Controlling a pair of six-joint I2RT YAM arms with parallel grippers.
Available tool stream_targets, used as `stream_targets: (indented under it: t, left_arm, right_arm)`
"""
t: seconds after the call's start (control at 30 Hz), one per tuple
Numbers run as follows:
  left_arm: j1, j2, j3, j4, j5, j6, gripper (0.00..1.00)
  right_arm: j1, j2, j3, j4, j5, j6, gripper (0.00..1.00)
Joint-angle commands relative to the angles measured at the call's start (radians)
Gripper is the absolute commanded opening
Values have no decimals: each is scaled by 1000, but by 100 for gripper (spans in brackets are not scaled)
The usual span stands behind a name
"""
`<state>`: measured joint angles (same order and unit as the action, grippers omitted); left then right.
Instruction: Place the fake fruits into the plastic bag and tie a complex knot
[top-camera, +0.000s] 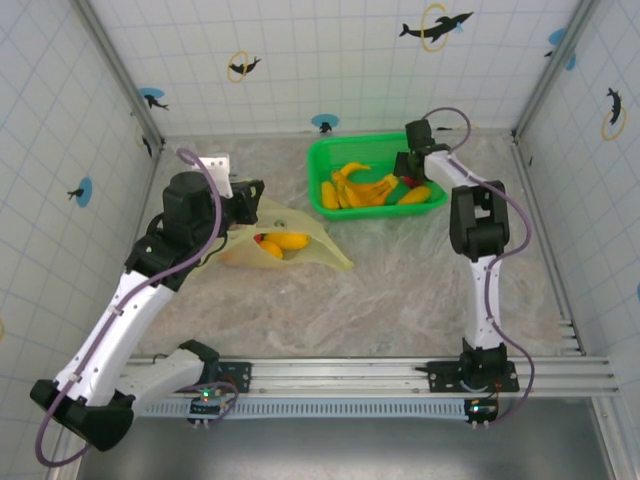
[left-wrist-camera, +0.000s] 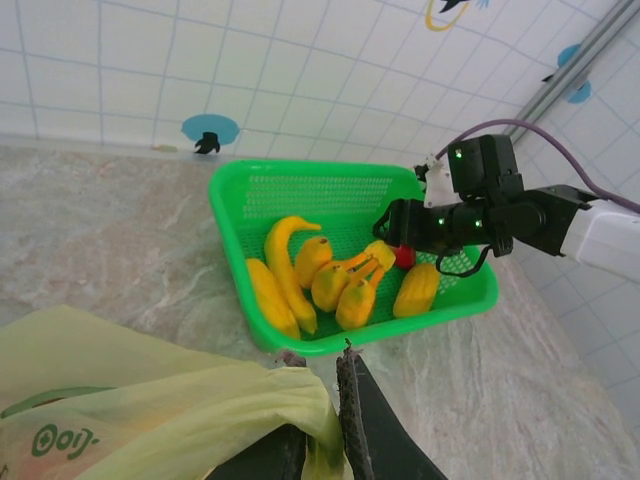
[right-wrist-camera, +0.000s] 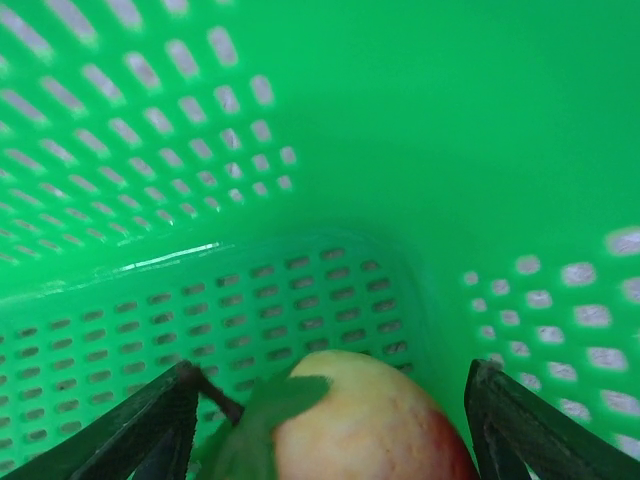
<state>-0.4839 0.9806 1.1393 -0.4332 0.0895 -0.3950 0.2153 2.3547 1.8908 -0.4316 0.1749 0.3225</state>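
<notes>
Overhead camera: fixed above and behind my two bases, tilted down and forward. It stands far back and takes in the table (top-camera: 400, 300) from wall to wall, with my bases along the lower edge.
Left wrist camera: on my left arm, high above the table, just behind my left gripper (left-wrist-camera: 320, 440) at the bottom edge. It faces across the table to the green basket (left-wrist-camera: 300, 190) at centre, at middle distance. The plastic bag (left-wrist-camera: 150, 400) sits close at lower left.
Right wrist camera: on my right arm, aimed into a basket corner, very near. My right gripper (right-wrist-camera: 332, 380) straddles the bottom edge, with one fruit (right-wrist-camera: 380, 420) between its fingers.
Shared, overhead and left wrist: basket, bananas (top-camera: 365, 188), bag, right gripper.
Shared, both wrists: basket interior around my right gripper.
</notes>
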Motion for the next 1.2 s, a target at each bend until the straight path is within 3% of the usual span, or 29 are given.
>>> stream_targets:
  t: [0.0,0.13,0.3,0.73,0.97,1.17]
  left_arm:
    - [-7,6,8,9,7,18,13]
    - [-7,10,13,10,8,18,13]
    - [-7,9,13,9,9,18,13]
    - [-7,-1,19,8,5,17,14]
    - [-7,-7,27,7,2,15,14]
    - [-8,-7,38,4,7,10,15]
  right_arm:
    - [3,44,48,-62,-37,6,72]
    - [4,54,72,-79,-69,10,68]
    - [4,11,73,-84,-62,12,51]
    - [4,-232,41,-1,-20,-10,49]
    - [25,-467,-135,109,-171,62,48]
    - [140,-768,-597,513,-446,233,49]
